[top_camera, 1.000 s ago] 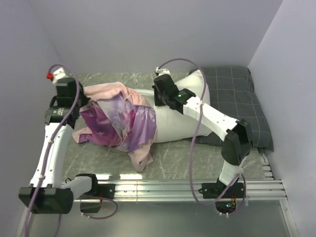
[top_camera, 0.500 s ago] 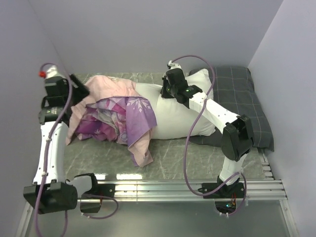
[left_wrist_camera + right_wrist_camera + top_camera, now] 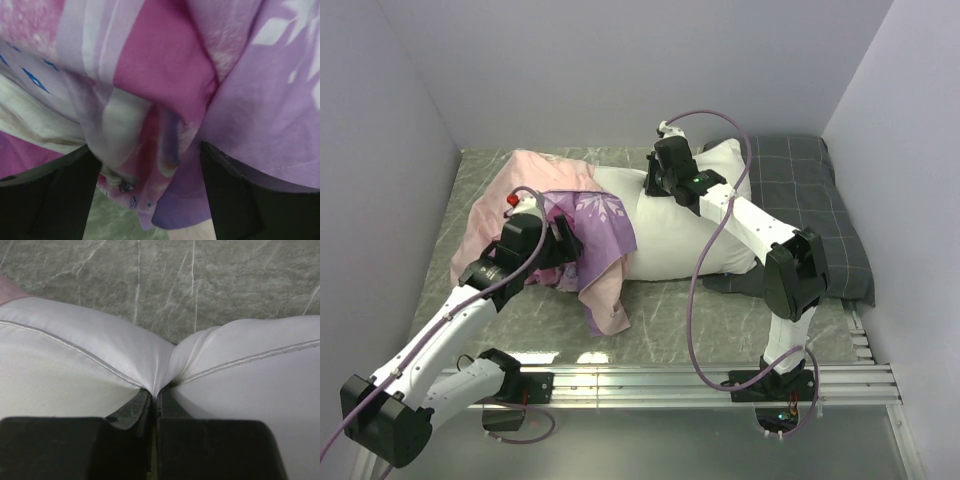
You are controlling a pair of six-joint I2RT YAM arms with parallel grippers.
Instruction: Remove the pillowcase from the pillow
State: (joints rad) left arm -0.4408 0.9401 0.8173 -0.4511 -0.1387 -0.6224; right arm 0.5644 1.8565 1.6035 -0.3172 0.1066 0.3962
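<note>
The pillowcase [image 3: 603,215], purple with white prints and pale pink inside, lies bunched over the left end of the white pillow [image 3: 675,240]. My left gripper [image 3: 568,248] is pressed into its purple folds. In the left wrist view the gripper [image 3: 150,195] is open: both black fingers [image 3: 50,200] stand wide apart with pillowcase fabric [image 3: 165,75] bulging between them. My right gripper [image 3: 656,184] is at the pillow's far edge. The right wrist view shows this gripper [image 3: 156,392] shut on a pinch of the pillow's piped seam [image 3: 75,365].
A dark grey checked pillow [image 3: 810,200] lies at the right, partly under the white one. The grey marble table [image 3: 720,310] shows in front. Walls close in on the left, back and right. A metal rail [image 3: 700,380] runs along the near edge.
My left gripper let go of the pillowcase at the far left, opened, and swung right and nearer onto the bunched purple folds. The right gripper shifted to the far edge, still pinching the pillow.
</note>
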